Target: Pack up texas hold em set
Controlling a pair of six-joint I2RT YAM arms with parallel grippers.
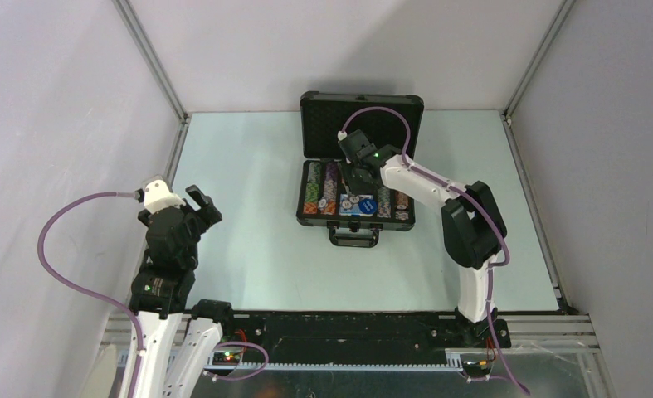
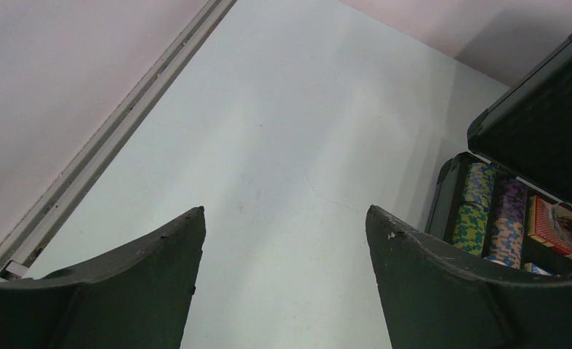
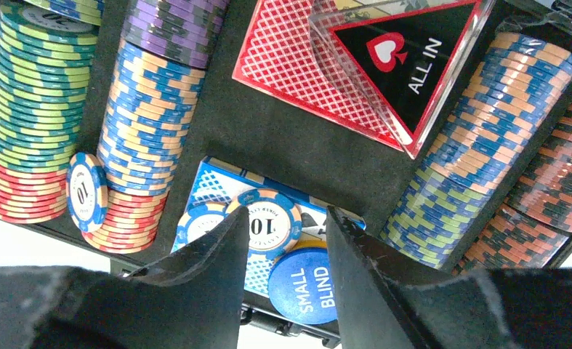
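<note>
While the left gripper hangs wide apart and empty by the worktop's left edge, the right gripper straddles a 10 chip, half-spread, maybe brushing it.

The black triangular marker reads "ALL IN" in white, beside a red spade sign. The blue button reads "SMALL BLIND". The standing chip shows "10". The flat chip on the blue deck shows "10"; its finer lettering is unreadable.
</note>
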